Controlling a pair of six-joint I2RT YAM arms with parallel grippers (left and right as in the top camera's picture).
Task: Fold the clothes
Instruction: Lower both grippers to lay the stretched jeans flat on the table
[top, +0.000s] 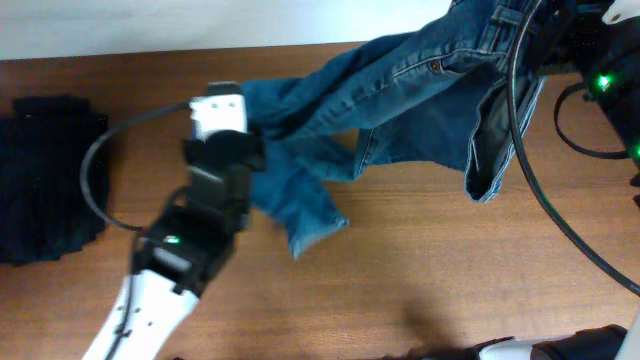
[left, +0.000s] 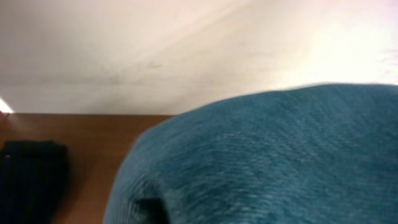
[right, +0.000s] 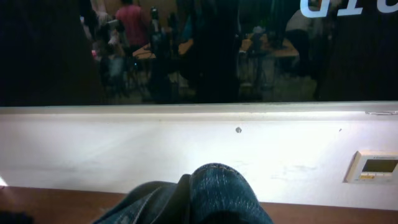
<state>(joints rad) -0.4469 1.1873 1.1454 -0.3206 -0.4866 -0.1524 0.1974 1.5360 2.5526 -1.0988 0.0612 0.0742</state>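
**Entry: blue denim jeans, held at the waist end above the table**

Item: jeans (top: 420, 90), medium-blue denim, one pair. They are stretched on a slant from the middle of the table (top: 450, 260) up to the far right corner.

Waist end: raised at the far right, with stitched seams and a rivet visible. One loose panel hangs down towards the wood.

Leg end: lies lower, left of centre. A crumpled cuff rests on the tabletop just beside the left arm.

Left gripper (top: 235, 110): clenched at the far-left edge of the leg. The wrist view is filled by a bulge of denim (left: 267, 155) that hides the fingertips. The cloth does not appear to be grasped there.

Right gripper (top: 538, 35): clenched at the waist end and out of frame in the overhead view. Its own camera shows a rounded fold of denim (right: 217, 190) rising at the bottom centre, which covers the fingertips. It is grasping the jeans.

Other contents:
- Black garment pile (top: 45, 180), folded, at the left edge of the table, well apart from the jeans.
- Black cable (top: 540, 190), curving down across the right side over the wood.
- Pale wall (right: 186, 149) behind the table, bearing a small panel (right: 373, 167) at the right.
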